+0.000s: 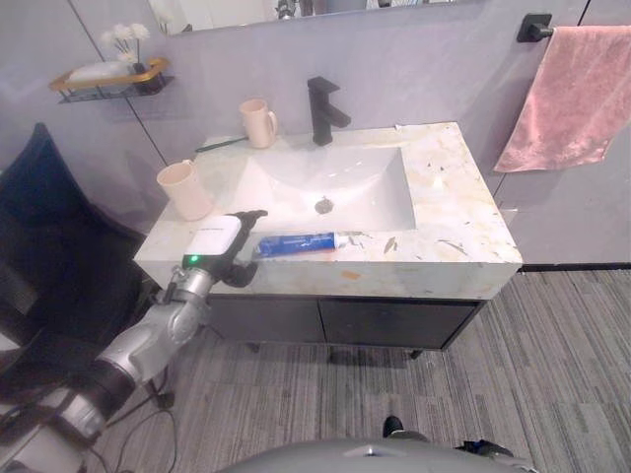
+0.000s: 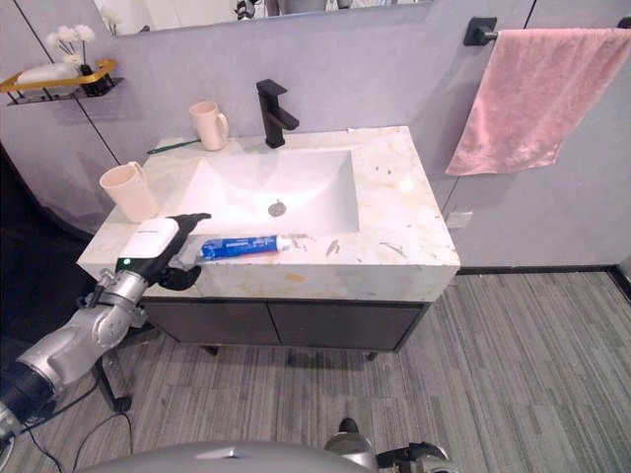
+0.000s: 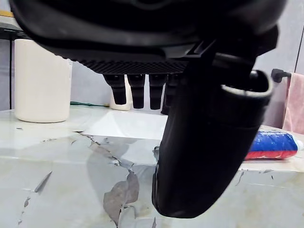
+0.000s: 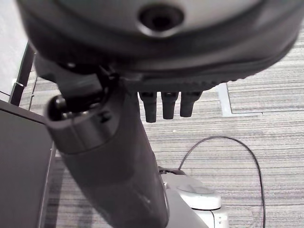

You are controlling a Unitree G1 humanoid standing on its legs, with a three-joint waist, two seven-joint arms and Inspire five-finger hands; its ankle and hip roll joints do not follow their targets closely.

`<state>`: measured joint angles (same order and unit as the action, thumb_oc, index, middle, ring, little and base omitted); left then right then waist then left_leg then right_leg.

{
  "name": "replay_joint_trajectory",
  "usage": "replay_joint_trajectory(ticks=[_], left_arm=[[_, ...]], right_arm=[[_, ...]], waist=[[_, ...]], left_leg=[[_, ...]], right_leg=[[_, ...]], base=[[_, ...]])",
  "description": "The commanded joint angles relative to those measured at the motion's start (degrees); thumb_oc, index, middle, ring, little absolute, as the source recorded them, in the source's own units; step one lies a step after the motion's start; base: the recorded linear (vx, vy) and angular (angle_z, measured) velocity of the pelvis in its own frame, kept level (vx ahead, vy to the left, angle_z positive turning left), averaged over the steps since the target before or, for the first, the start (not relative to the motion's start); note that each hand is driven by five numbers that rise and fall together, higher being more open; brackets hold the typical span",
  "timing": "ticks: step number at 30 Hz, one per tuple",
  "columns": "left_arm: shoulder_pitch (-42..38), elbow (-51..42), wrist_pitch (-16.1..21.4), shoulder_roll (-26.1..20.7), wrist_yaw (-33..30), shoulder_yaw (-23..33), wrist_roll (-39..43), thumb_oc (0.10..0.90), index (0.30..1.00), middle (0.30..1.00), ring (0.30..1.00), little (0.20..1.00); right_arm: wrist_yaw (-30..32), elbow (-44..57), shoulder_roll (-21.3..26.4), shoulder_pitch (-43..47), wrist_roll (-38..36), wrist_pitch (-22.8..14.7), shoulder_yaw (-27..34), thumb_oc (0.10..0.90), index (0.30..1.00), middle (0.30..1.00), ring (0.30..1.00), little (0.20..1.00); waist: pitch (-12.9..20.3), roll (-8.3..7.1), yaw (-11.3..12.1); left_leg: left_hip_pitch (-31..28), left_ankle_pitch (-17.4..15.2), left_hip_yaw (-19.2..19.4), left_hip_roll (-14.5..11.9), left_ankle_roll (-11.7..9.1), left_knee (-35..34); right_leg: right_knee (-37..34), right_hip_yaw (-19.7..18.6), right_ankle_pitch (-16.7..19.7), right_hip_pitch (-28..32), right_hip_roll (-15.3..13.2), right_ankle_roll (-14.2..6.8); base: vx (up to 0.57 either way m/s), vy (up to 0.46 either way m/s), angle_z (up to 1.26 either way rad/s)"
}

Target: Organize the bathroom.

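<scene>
Two beige cups (image 1: 184, 189) (image 1: 258, 122) are sitting on the marble vanity top (image 1: 463, 212) I am looking down on, one near its front left corner and one at the back beside the black faucet (image 1: 323, 109), with a green toothbrush (image 1: 221, 144) lying just left of the back cup. I am holding the left hand (image 1: 229, 248) over the front left edge of the counter, its fingers straight and relaxed, gripping nothing, fingertips just beside the blue toothpaste tube (image 1: 296, 243), which is lying flat along the front rim below the white basin (image 1: 335, 182). I am keeping the right hand (image 4: 118, 156) down by the striped grey floor (image 4: 266, 123), fingers loose and empty. A pink towel (image 1: 572, 94) is hanging from a black bar on the grey wall to the right, and a gold-edged shelf (image 1: 108, 79) with white flowers (image 1: 125, 37) is hanging at upper left.
</scene>
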<state>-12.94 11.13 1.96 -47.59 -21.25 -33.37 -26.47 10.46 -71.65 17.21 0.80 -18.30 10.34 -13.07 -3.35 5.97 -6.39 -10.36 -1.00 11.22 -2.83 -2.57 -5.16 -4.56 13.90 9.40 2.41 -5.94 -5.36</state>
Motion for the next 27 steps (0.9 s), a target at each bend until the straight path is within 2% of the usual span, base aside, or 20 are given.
replay_joint_trajectory(ticks=[1,7,9,10,17,21,23,27], left_arm=[[-10.5,-1.9,2.1,-3.8,-5.4,9.1,2.5,0.8,0.9,0.9,0.9,0.9],[-10.6,-1.9,4.3,-4.5,-6.9,10.3,4.1,0.8,0.9,0.9,0.9,0.9],[-10.6,-2.0,7.5,-4.6,-9.9,11.5,5.5,0.8,0.9,0.9,0.9,0.9],[-10.6,-2.2,8.0,-4.6,-10.0,11.8,5.8,0.8,0.9,0.9,0.9,0.9],[-9.5,-8.0,17.9,-4.9,-12.4,18.2,12.5,0.8,0.9,0.9,0.9,0.9],[-9.0,-13.3,18.7,-5.6,-15.5,24.0,16.3,0.8,0.9,0.9,0.9,0.9],[-8.6,-16.3,16.5,-6.3,-18.8,28.1,16.9,0.8,0.9,0.9,0.9,0.9],[-8.5,-18.8,16.6,-7.1,-17.9,31.5,20.4,0.8,0.9,0.9,0.9,0.9]], right_arm=[[1.4,-3.1,-0.9,2.9,2.1,-1.2,-0.7,0.8,0.9,0.9,0.9,0.9],[1.5,-3.2,-0.9,2.8,2.2,-1.4,-0.6,0.8,0.9,0.9,0.9,0.9],[1.6,-3.4,-1.0,2.8,2.0,-1.3,-0.7,0.8,0.9,0.9,0.9,0.9],[1.6,-3.4,-1.0,2.8,2.0,-1.3,-0.6,0.8,0.9,0.9,0.9,0.9],[1.8,-4.3,-1.5,2.3,1.7,-2.2,-0.1,0.8,0.9,0.9,0.9,0.9],[2.0,-4.8,-1.9,2.2,1.2,-2.2,-0.2,0.8,0.9,0.9,0.9,0.9],[1.9,-5.0,-2.0,2.0,0.9,-2.3,-0.2,0.8,0.9,0.9,0.9,0.9],[1.8,-5.2,-2.1,1.8,0.6,-2.3,-0.2,0.8,0.9,0.9,0.9,0.9]], waist=[[-0.1,-1.04,-0.1],[-0.1,-0.98,-0.1],[0.0,-1.0,0.1],[0.0,-1.0,0.1],[0.2,-1.17,0.9],[0.3,-1.58,1.5],[0.4,-1.86,1.9],[0.4,-2.09,2.1]], left_leg=[[0.5,-3.0,5.5,2.8,3.3,1.0],[0.5,-3.1,5.6,2.8,3.3,1.3],[0.4,-3.2,5.6,2.7,3.3,1.5],[0.4,-3.2,5.6,2.7,3.2,1.5],[0.3,-3.5,5.1,2.7,3.2,1.7],[0.3,-3.6,4.5,2.7,3.2,1.8],[0.1,-3.7,4.1,2.7,3.1,1.7],[-0.1,-3.6,3.9,2.7,3.1,1.7]], right_leg=[[5.0,-2.6,-12.4,2.1,1.3,-2.9],[5.3,-2.7,-12.6,2.1,1.4,-2.8],[5.4,-2.7,-12.7,2.2,1.3,-2.7],[5.4,-2.7,-12.7,2.2,1.3,-2.6],[5.8,-2.4,-13.3,2.5,1.4,-2.4],[6.0,-2.1,-13.6,2.7,1.4,-2.2],[6.0,-1.9,-13.8,3.0,1.4,-2.1],[6.1,-1.7,-13.9,3.2,1.5,-2.0]], base=[[0.0,0.0,0.0],[0.0,0.0,0.0],[0.03,0.0,0.0],[0.0,0.0,0.0],[0.0,0.0,0.0],[0.03,-0.013,0.04],[0.04,-0.021,0.08],[0.02,-0.017,0.07]])
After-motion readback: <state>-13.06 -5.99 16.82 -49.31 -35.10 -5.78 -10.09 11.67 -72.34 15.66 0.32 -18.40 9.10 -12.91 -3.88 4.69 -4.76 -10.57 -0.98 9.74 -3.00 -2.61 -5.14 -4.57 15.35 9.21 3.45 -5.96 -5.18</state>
